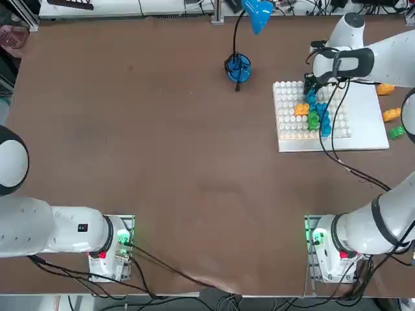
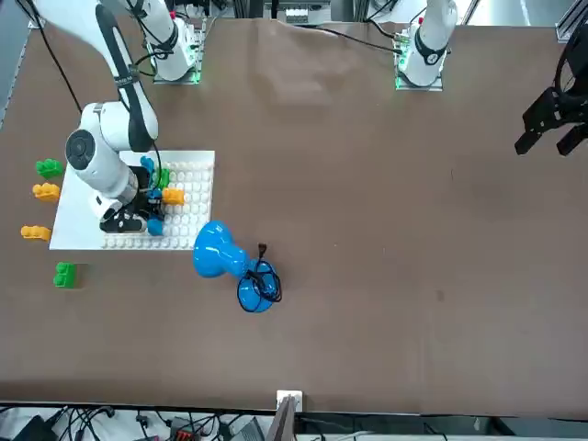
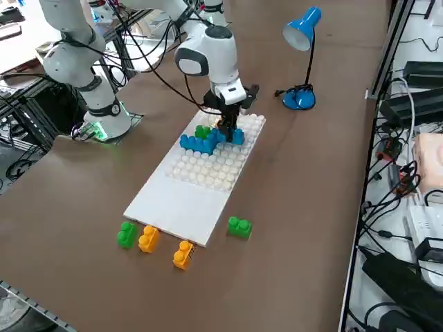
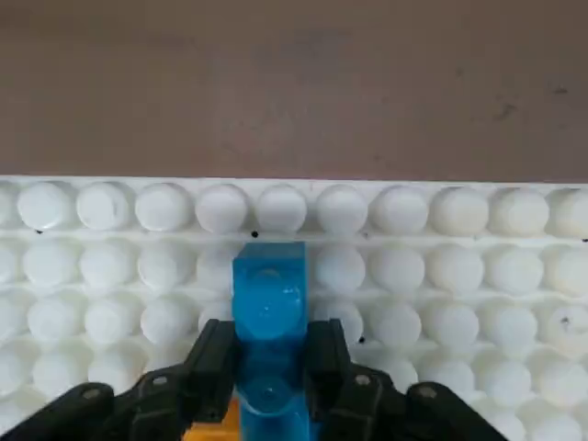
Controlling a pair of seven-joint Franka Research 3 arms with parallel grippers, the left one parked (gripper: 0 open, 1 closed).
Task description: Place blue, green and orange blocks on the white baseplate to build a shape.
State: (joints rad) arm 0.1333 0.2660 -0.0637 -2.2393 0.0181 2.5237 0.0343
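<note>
Blue block (image 4: 268, 317) sits down on the studs of the white baseplate (image 1: 363, 133), near the plate's far edge toward the lamp (image 1: 238, 67), at the far end of the blue/green/orange cluster (image 1: 316, 115) already built there. Right gripper (image 4: 268, 367) is pinched narrow on that block, fingers (image 4: 216, 363) flanking its sides, pointing straight down over the plate.

My read: this is the seating step. I'd keep the wrist square to the stud rows, press straight down w/o any sideways drag so the neighbours don't pop loose, then let go before lifting, and lift vertical.

Spares off the plate on its smooth-strip side: green block (image 3: 239, 226) just past the corner; another green (image 3: 127, 234) and two orange (image 3: 147, 239) (image 3: 183, 254) along the short edge.

No brand, label or writing readable anywhere I can see.
</note>
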